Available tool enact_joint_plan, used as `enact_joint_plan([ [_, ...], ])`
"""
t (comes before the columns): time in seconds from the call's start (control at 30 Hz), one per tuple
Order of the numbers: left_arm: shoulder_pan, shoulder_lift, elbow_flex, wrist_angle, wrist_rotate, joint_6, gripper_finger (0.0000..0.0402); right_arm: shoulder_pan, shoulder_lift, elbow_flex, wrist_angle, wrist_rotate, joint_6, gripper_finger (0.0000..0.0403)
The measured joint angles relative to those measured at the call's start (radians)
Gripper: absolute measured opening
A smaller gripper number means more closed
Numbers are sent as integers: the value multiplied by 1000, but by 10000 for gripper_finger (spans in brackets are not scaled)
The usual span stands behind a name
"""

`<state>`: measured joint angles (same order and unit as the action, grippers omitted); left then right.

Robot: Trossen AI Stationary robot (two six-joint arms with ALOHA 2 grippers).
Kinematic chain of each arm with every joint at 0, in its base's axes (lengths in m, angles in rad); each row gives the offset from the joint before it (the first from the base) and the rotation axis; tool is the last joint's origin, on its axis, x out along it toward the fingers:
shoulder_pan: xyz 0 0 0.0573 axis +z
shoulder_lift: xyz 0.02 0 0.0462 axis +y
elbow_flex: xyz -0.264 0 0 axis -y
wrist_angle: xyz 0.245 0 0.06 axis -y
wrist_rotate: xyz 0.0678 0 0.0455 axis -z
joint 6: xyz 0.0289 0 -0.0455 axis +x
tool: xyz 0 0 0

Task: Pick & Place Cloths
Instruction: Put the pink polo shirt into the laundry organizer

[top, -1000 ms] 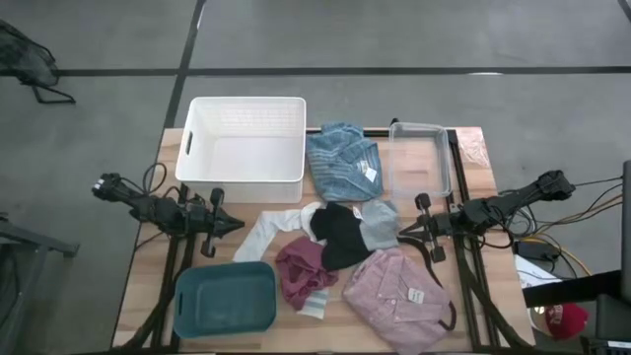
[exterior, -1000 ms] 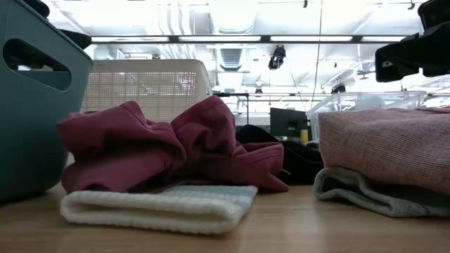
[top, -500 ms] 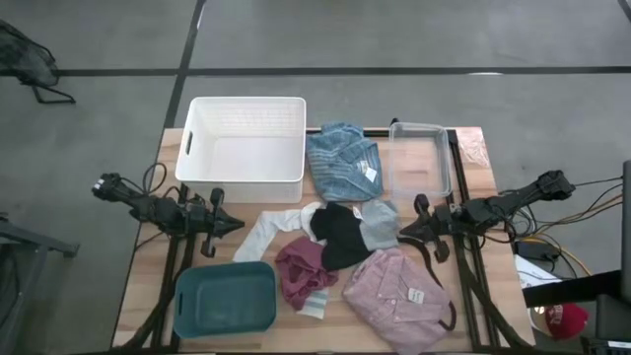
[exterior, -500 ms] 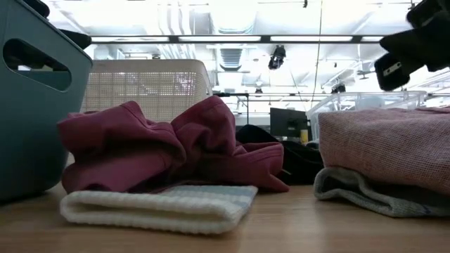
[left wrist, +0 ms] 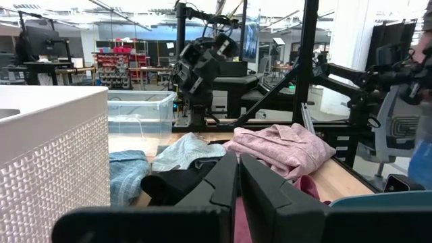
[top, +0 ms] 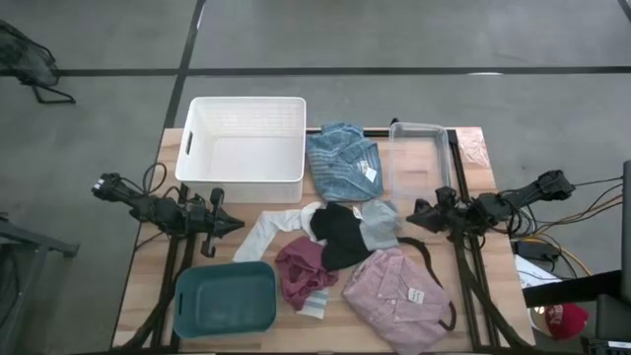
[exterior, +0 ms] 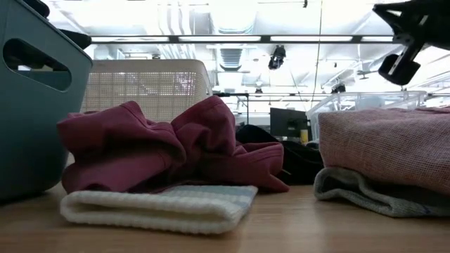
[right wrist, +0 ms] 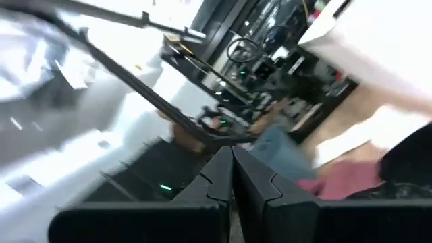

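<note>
From above, the right gripper (top: pixel 413 218), fingers pressed together, hovers at 3 o'clock of the black cloth (top: pixel 342 235), with the pink checked shirt (top: pixel 394 293) at 5 o'clock and the blue striped shirt (top: pixel 341 162) at 12. The left gripper (top: pixel 237 225), also narrowed to nothing, waits at 9 o'clock beside the white cloth (top: pixel 273 227). At table level, the maroon cloth (exterior: pixel 165 149) lies heaped at centre.

Grey concrete floor (top: pixel 414 35) with dark seams, bright ceiling strip lights (exterior: pixel 211 39), black shelving frames (left wrist: pixel 307 67)

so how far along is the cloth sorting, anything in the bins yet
Nothing looks done: the white basket, clear tub and teal bin all look empty. Nothing is in hand: the right pincer hovers shut beside the grey piece, the left pincer waits shut. The cloths, including the pink checked shirt, all remain on the table.
</note>
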<state>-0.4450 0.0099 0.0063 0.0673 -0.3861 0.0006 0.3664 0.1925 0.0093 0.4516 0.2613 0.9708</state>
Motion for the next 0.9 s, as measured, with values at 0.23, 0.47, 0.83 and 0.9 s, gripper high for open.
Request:
enact_joint_plan([
  [0.23, 0, 0, 0, 0, 0, 0, 26, 3, 45, 0, -55, -22, 258, 10],
  [0.47, 0, 0, 0, 0, 0, 0, 26, 73, 251, 193, -425, -213, 485, 45],
  [0.83, -1, 0, 0, 0, 0, 0, 26, 102, 654, 645, -1223, -425, 427, 171],
  [0.9, -1, 0, 0, 0, 0, 0, 26, 98, 708, 648, -1270, -469, 410, 194],
])
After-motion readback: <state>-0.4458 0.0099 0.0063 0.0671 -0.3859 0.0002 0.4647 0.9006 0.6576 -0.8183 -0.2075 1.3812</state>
